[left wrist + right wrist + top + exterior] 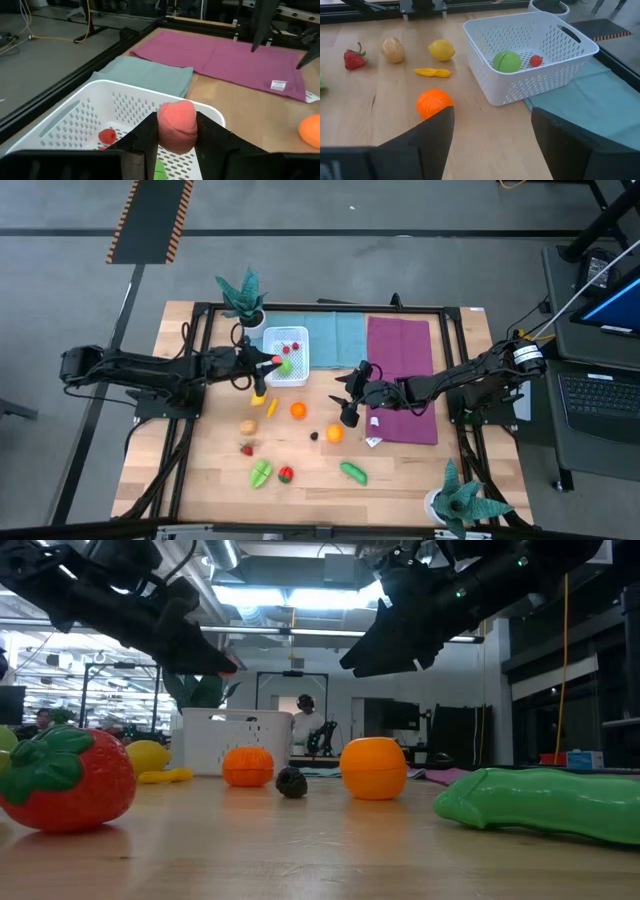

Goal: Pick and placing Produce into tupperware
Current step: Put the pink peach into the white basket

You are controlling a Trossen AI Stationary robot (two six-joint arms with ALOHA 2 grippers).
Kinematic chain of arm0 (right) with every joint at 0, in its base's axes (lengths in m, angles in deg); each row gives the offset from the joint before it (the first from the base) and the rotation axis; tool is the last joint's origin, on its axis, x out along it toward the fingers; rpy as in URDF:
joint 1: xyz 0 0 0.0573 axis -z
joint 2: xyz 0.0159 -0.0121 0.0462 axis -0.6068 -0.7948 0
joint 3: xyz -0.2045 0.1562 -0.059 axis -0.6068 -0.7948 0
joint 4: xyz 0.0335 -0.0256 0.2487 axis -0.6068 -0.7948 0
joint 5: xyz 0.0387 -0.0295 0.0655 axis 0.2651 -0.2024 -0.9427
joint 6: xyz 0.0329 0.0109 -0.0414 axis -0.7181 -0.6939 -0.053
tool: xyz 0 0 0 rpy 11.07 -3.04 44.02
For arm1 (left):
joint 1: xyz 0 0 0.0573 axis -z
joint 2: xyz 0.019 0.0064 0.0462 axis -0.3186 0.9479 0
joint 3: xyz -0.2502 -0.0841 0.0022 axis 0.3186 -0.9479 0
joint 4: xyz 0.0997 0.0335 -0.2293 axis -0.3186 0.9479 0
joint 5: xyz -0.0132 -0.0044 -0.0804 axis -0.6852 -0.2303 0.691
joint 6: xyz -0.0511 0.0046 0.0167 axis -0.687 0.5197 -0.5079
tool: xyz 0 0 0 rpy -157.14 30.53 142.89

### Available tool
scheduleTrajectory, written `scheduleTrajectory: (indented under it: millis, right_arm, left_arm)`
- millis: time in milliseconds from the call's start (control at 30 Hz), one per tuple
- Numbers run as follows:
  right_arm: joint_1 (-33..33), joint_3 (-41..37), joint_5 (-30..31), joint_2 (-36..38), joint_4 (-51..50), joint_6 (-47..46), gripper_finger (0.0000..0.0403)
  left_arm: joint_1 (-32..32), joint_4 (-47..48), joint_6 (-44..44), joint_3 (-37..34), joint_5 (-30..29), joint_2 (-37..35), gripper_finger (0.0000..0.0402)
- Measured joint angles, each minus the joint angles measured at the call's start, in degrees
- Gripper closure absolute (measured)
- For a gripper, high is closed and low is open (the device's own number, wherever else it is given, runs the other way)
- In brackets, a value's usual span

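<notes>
The white tupperware stands at the table's far middle, with a green piece and two small red pieces lying in it. My left gripper hovers over its left wall, shut on a pink-red produce piece. My right gripper stands open above the table, to the right of the tupperware, with nothing between its fingers. Loose on the wood lie a lemon, a potato, a strawberry, two orange pieces, a dark piece, a tomato and green pieces. My left gripper pinches the pink-red piece by its two sides between its two fingers. The fingers come from the table's left, nearly level and tipped slightly down. The piece is lifted clear, above the tupperware's perforated floor.
A teal cloth lies beside the tupperware and a magenta cloth with a white tag lies under my right arm. Teal-leaved potted plants stand at the far left and near right. Black frame rails border the table.
</notes>
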Motion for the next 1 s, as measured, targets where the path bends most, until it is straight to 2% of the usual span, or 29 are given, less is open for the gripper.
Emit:
scheduleTrajectory:
  millis: [400,500,733,867,1000]
  right_arm:
    - [0.0,-0.02,0.0,0.0,-0.02,0.04,0.0136]
    - [0.0,-0.01,0.0,0.0,0.0,0.22,0.0136]
    - [0.0,-0.01,0.0,0.0,0.0,0.74,0.0136]
    - [-0.02,-0.01,-0.01,0.0,-0.02,1.35,0.0136]
    - [-0.02,0.0,-0.02,0.0,-0.03,1.33,0.0136]
  left_arm:
    - [-3.99,0.76,-0.34,0.33,6.74,1.86,0.0297]
    - [-4.41,5.44,-0.24,2.76,8.31,1.86,0.0301]
    - [-4.73,23.66,2.17,12.69,9.15,3.73,0.0308]
    - [-5.06,31.99,2.85,18.56,9.53,8.96,0.03]
    - [-5.06,36.17,5.86,24.27,9.63,15.51,0.0297]
